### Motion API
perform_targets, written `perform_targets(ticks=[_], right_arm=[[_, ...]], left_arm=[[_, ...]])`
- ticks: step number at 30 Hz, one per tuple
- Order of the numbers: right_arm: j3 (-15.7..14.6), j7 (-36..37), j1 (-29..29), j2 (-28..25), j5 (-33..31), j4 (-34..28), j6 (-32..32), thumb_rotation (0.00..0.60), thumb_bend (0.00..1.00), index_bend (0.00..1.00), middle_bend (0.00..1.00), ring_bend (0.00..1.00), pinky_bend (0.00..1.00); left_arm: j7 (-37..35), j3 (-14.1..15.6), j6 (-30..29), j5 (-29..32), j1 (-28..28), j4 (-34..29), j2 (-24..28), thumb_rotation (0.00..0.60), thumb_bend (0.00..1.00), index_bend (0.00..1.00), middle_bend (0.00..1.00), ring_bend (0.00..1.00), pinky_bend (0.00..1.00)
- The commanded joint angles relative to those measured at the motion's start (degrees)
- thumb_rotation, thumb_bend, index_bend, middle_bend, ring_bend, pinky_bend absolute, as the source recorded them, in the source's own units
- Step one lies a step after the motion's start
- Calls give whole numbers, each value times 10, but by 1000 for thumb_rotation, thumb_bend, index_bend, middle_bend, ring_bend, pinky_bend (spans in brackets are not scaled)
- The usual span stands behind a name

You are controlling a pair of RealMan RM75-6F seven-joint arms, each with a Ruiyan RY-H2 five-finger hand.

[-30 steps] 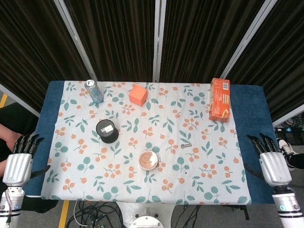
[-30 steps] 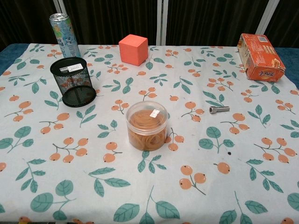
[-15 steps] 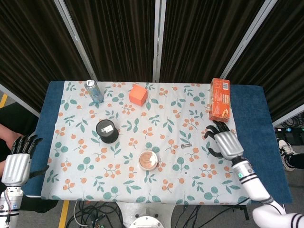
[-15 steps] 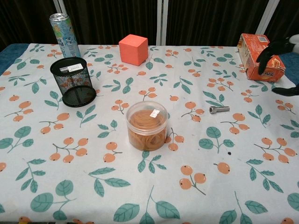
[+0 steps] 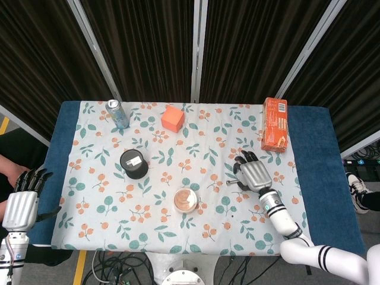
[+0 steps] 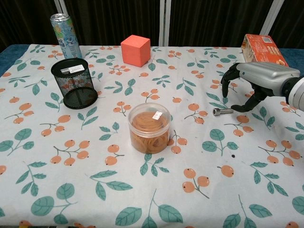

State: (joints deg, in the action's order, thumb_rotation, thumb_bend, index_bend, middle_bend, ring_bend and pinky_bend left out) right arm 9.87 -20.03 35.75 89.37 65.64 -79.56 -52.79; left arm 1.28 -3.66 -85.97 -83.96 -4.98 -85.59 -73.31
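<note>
The clear tub of rubber bands (image 6: pixel 149 127) stands nearest the robot at table centre, untouched. Beyond it and to the right, the small metal bolt (image 6: pixel 222 111) lies flat on the floral tablecloth (image 6: pixel 95 190). The right hand (image 6: pixel 251 83) hovers just above and beside the bolt, fingers (image 6: pixel 228 80) spread and curved downward, thumb below, holding nothing. The left hand (image 5: pixel 22 202) rests off the table's left edge, fingers apart, empty.

Procedure, as judged from this position: lower the right hand until thumb and one fingertip bracket the bolt's shaft; close slowly, since a short round bolt is likely to roll on cloth. Keep the palm clear of the orange box (image 6: pixel 261 47) behind it.

Further back stand the black mesh cup (image 6: pixel 74 83), the orange cube (image 6: pixel 136 50) and the drink can (image 6: pixel 65 29).

Change over 1 second: the right hand moved from the table's right edge inward to the bolt. The left hand and all objects kept their positions.
</note>
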Motion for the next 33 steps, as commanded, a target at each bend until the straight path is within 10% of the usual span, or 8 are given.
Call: perform_targets(ticks=[1,25,33], right_arm=[[-10,-5,5,11,1,14,5,600,225,456,210,25,65],[-26,-15,16,14,0,34,10,600,332,541,212,25,58],[-45,-145,38,-51,57,-9,-25,600,356,563,217,25,16]], left_arm=[[-3,0,-1,2,2,3,-1,600,0,173,108,43,0],[-13,1,-1,2,4,14,-7,600,0,173,108,43,0],[-13,1,-4,-1,5,13,-6,600,0,173,108,43,0]])
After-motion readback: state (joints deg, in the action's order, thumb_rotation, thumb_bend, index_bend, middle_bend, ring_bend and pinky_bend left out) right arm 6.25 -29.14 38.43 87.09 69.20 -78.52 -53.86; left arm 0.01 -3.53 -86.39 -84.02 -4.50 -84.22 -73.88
